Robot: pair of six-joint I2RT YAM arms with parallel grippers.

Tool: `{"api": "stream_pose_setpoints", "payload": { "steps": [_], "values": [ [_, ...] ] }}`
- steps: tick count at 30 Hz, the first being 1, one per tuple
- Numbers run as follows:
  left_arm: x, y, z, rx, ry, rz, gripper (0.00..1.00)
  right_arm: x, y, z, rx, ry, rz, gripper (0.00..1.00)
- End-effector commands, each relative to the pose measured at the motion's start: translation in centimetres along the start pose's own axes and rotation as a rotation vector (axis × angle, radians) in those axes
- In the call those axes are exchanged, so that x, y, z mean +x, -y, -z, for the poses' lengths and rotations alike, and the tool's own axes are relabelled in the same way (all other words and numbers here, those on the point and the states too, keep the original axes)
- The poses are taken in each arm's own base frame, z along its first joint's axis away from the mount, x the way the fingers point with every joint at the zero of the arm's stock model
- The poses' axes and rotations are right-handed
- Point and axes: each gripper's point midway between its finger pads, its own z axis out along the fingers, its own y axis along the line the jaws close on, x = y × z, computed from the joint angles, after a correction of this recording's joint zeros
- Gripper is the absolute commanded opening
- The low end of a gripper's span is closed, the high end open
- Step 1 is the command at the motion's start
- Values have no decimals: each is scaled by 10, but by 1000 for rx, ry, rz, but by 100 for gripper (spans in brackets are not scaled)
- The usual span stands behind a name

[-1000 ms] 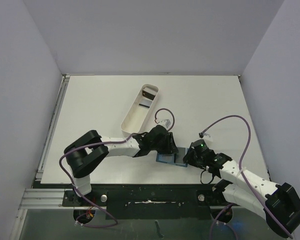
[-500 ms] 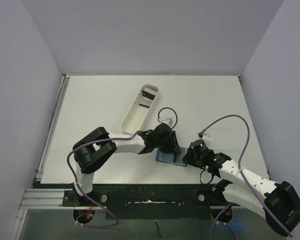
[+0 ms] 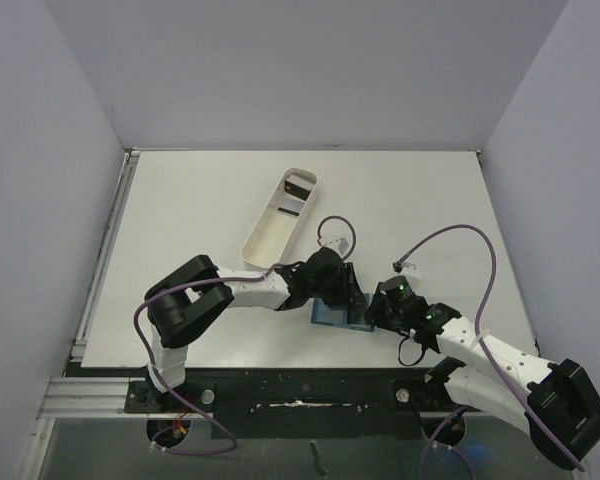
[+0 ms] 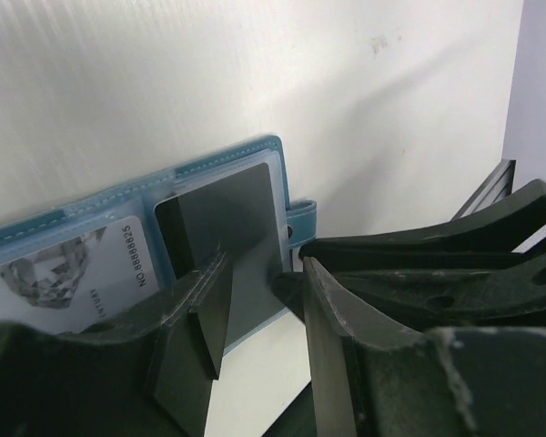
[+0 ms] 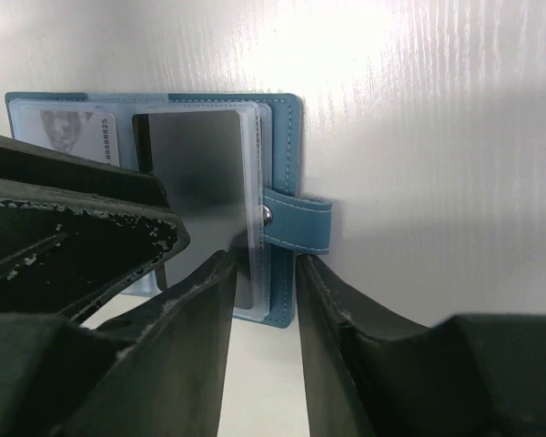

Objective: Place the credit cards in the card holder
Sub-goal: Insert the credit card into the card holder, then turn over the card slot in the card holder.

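Two grippers crowd the holder point(image 3: 330, 318), which lies open and flat on the table point(image 3: 430, 200), near the front edge and a bit right of centre

Left gripper point(image 3: 348, 292) reaches in from the left, over the holder's far side. Right gripper point(image 3: 373, 312) is at the holder's right edge. The two heads are just beside each other, almost touching

Left wrist cam: left jaws apart, nothing clamped between them. The gap sits over the holder's tab-side edge. One left finger point(image 4: 200, 309) overlaps the black card's corner in the view; can't tell if it touches

Black card point(image 5: 196, 177) is flat in the right-hand clear pocket, under glare from the sleeve. Printed insert point(image 5: 73, 132) fills the pocket to its left

Tab point(image 5: 300, 228) sticks out flat from the holder's right edge, unsnapped, with the stud point(image 5: 267, 215) at its root

Right wrist cam: right jaws apart too, straddling the holder's near right corner just below the tab. Nothing gripped that I can see; can't tell whether the tips press on the holder

Tray point(image 3: 265, 235) is white and oblong, lying diagonally behind the left arm, well apart from the holder. Two more cards are in its far end: brown card point(image 3: 300, 185) by the end wall, grey card point(image 3: 288, 210) just nearer
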Motion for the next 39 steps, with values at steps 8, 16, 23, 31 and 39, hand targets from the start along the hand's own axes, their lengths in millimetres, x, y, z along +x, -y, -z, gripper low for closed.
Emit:
{"api": "stream_pose_setpoints", "payload": {
  "steps": [8, 16, 23, 31, 39],
  "values": [
    [-35, 9, 49, -22, 123, -84, 46, -35, -20, 26, -12, 64, 8, 42],
    [-52, -20, 78, -93, 152, -70, 51, -49, -61, 35, -186, 103, -33, 36],
    [-57, -20, 100, -21, 157, -34, 51, -53, -85, 24, -241, 79, -27, 29],
    [-49, -30, 99, 39, 143, 22, 51, -50, -97, 5, -233, 44, -6, 27],
    [-45, -32, 88, 80, 128, 56, 51, -34, -89, -16, -193, 2, 10, 23]
  ]
}}
